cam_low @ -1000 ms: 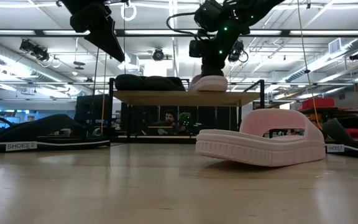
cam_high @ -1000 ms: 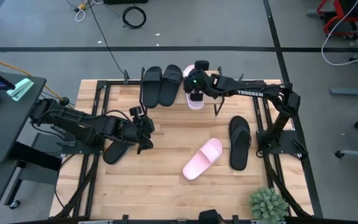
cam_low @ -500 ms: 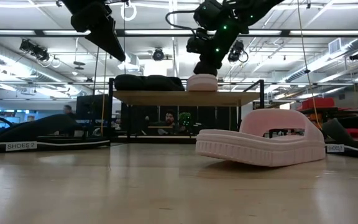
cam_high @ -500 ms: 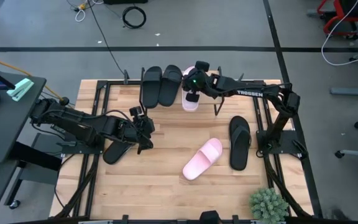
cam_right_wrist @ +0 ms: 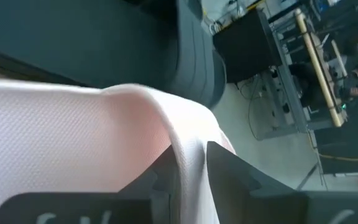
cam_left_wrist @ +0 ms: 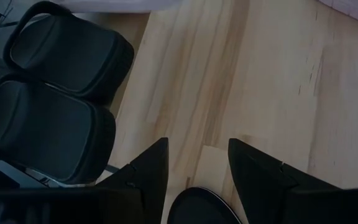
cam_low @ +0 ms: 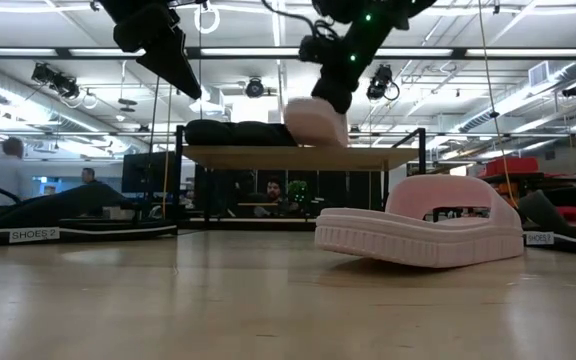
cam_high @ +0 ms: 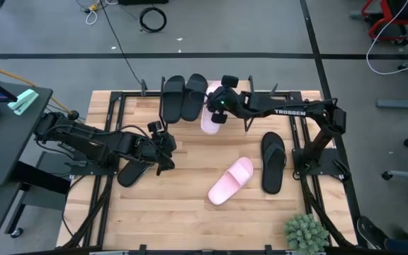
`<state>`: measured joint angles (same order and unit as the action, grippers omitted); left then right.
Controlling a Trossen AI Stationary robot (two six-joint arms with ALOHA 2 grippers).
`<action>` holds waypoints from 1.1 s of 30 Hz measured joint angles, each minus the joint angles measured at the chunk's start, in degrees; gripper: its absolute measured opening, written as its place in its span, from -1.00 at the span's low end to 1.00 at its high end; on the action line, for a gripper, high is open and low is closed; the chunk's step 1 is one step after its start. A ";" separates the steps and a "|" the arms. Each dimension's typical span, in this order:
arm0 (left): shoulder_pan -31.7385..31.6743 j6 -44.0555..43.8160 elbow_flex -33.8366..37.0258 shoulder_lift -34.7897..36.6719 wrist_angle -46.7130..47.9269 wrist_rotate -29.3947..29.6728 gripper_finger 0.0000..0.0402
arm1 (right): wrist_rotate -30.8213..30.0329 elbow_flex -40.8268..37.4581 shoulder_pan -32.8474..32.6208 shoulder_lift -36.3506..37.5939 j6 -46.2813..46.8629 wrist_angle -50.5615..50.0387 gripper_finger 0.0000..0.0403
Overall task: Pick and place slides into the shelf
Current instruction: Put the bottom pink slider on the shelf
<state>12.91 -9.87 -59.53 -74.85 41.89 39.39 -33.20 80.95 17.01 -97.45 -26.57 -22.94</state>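
My right gripper [cam_high: 217,113] is over the shelf [cam_low: 268,156] at the table's far side, shut on a pale pink slide [cam_high: 209,119]. That slide sits tilted beside two black slides [cam_high: 183,96] that lie flat on the shelf board. My left gripper [cam_left_wrist: 197,163] hangs open over the table's left middle, above a black slide [cam_high: 133,171]. A second pink slide [cam_high: 231,180] and another black slide [cam_high: 273,161] lie on the table. My right gripper pinches the pink slide's strap [cam_right_wrist: 188,134] between its two fingers [cam_right_wrist: 229,171], one on each side of the strap's edge. It comes from above, slanting in from the table's right. The slide [cam_low: 316,121] is tipped, its lower edge at the shelf board.
A potted plant [cam_high: 305,232] stands at the table's near right corner. The second pink slide [cam_low: 418,232] lies near the table's middle. Bare wood is open between the two arms and along the near edge. People move in the room behind.
My right gripper has moved a little toward the table's near edge and risen a little. The pink slide went toward the black slides and has tipped from lying flat to tilted.
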 joint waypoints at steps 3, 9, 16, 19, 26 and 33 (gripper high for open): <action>0.00 0.00 0.00 0.00 -0.05 -0.01 -0.14 | -0.49 0.02 -0.91 0.78 -0.22 0.09 -0.60; 0.00 0.00 0.00 0.00 -0.11 0.00 -0.14 | -0.53 0.04 1.40 1.03 -0.42 -0.33 -0.60; 0.00 0.04 0.00 0.00 -0.48 -0.02 -0.14 | 3.04 0.04 6.61 1.03 -0.36 -0.17 -0.60; 0.02 0.06 0.00 0.00 -0.93 0.01 -0.14 | 8.43 0.04 8.63 0.82 0.69 -0.09 -0.60; 0.00 0.10 0.00 0.00 -1.04 0.00 -0.14 | 11.99 0.04 10.68 -0.11 1.08 0.27 -0.60; 0.02 0.14 0.00 0.00 -1.03 0.01 -0.14 | 15.80 0.04 10.15 -0.33 -0.21 -2.05 -0.58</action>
<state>12.93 -9.73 -59.53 -74.85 40.86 39.40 -17.40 80.99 27.16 -97.78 -26.77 -24.99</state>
